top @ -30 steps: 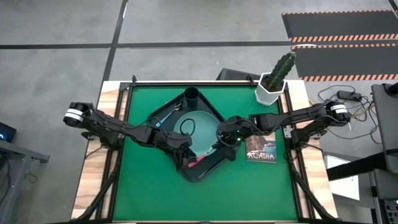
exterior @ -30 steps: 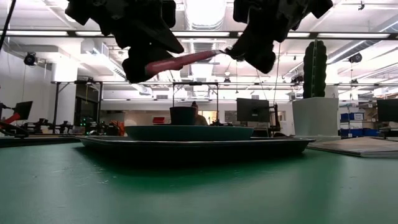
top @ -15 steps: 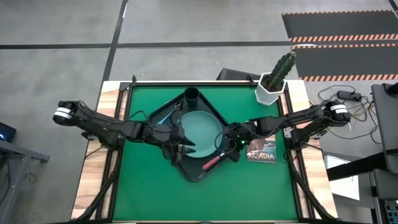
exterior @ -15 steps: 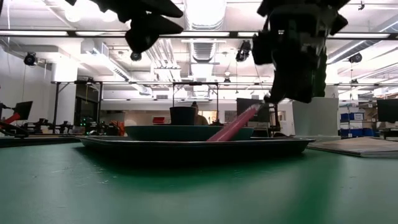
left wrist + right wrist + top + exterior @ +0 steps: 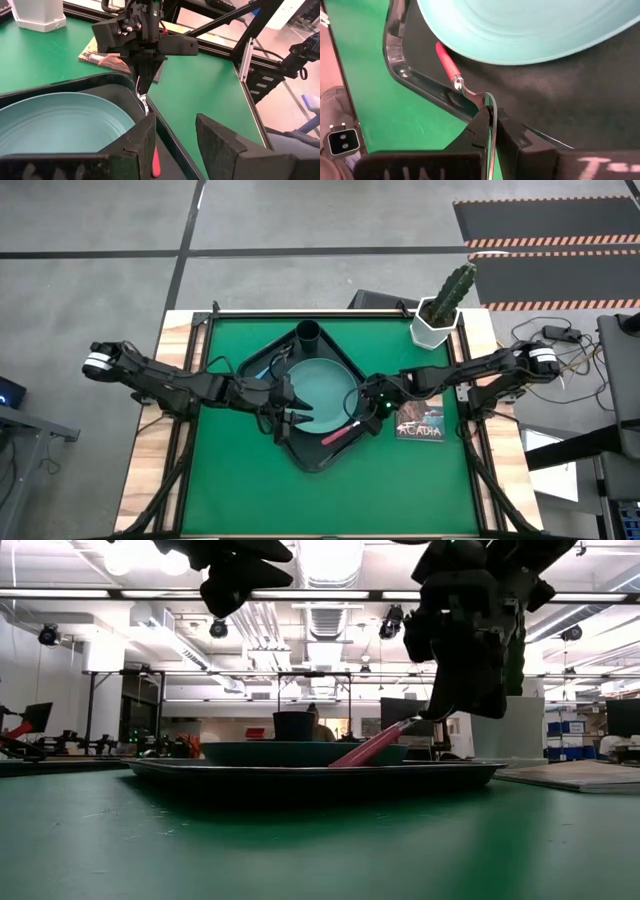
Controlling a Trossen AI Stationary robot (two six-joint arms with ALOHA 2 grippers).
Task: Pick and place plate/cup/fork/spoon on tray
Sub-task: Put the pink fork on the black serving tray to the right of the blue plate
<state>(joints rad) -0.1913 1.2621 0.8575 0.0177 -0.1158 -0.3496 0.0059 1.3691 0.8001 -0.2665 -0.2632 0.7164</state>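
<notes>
A: Start at the right gripper (image 5: 490,117). Its two fingers are pinched on the metal head of the fork (image 5: 451,70), and the red-pink handle slants away and down toward the tray (image 5: 395,55).

B: Seen from table height, that handle tip looks to be touching, or nearly touching, the tray floor, just beside the plate (image 5: 300,752). The head is up high in the grip, so the fork hangs at a steep tilt.

A: So how to finish this well?

B: My read: lower a little more so the fork lies nearly flat on the tray, then part the fingers. Let go while it's this tilted and it could tip against the plate rim or the tray wall right under the gripper.

A: From above, the fork (image 5: 338,431) sits in the tray corner nearest the picture book (image 5: 419,423), between plate and tray rim.

B: And the left gripper (image 5: 285,409)?

A: Its fingers are spread apart, holding nothing, over the tray's other side, across the plate from the fork.

B: The rest of the set?

A: The cup (image 5: 307,333) stands in the tray's far corner, and the blue-handled spoon (image 5: 268,365) lies along the tray edge beyond the plate. The fork looks to be the last piece going down.
</notes>
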